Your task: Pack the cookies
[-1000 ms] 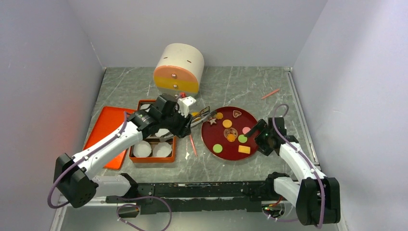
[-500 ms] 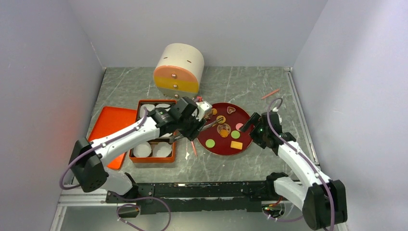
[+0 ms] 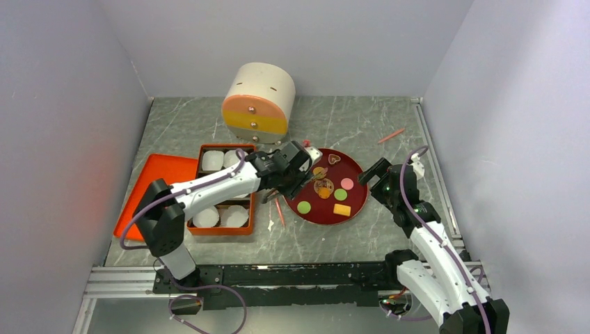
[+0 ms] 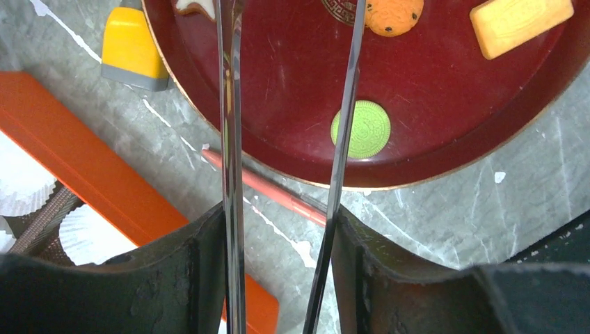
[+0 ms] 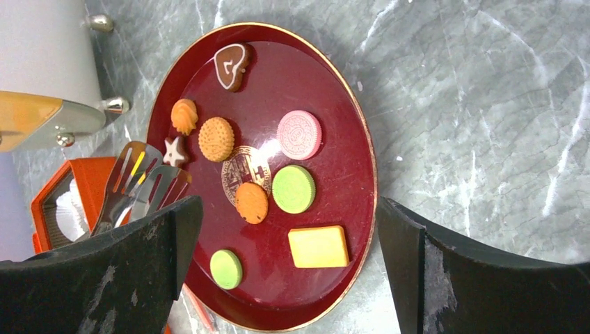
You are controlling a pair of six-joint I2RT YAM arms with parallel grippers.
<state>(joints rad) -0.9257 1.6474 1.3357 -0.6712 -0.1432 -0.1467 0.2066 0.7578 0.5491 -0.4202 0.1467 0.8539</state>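
Reaching over the box (image 3: 220, 232) of white liners (image 3: 207, 217), the left fingers (image 3: 298, 174) sit at the left rim of the red plate (image 3: 325, 222) in the top view. The cookies (image 3: 304, 207) lie on that plate, on the counter (image 3: 362, 125) right of the box. The right fingers (image 3: 371, 179) hover just beside the plate's right rim, spread wide with nothing between them. An orange lid (image 3: 149, 184) lies left of the box, and a round cabinet (image 3: 259, 97) stands behind it.

From the left wrist, the fingers are clamped on metal tongs (image 4: 229, 139). Their two arms run out apart over the plate's rim, the right one crossing the edge of a green cookie (image 4: 360, 129). A yellow rectangle (image 4: 522, 24) and an orange round (image 4: 393, 14) lie farther in. A pink stick (image 4: 271, 193) lies on the counter just beside the rim, under the tongs.

From the right wrist, both fingers stand far apart and empty, framing the plate. On it also lie a heart (image 5: 232, 66), star (image 5: 173, 150), pink round (image 5: 299, 134), larger green (image 5: 293, 188), second orange round (image 5: 216, 138) and swirl (image 5: 184, 115). The tongs' heads hang at the rim beside the star; I cannot tell whether they touch it.
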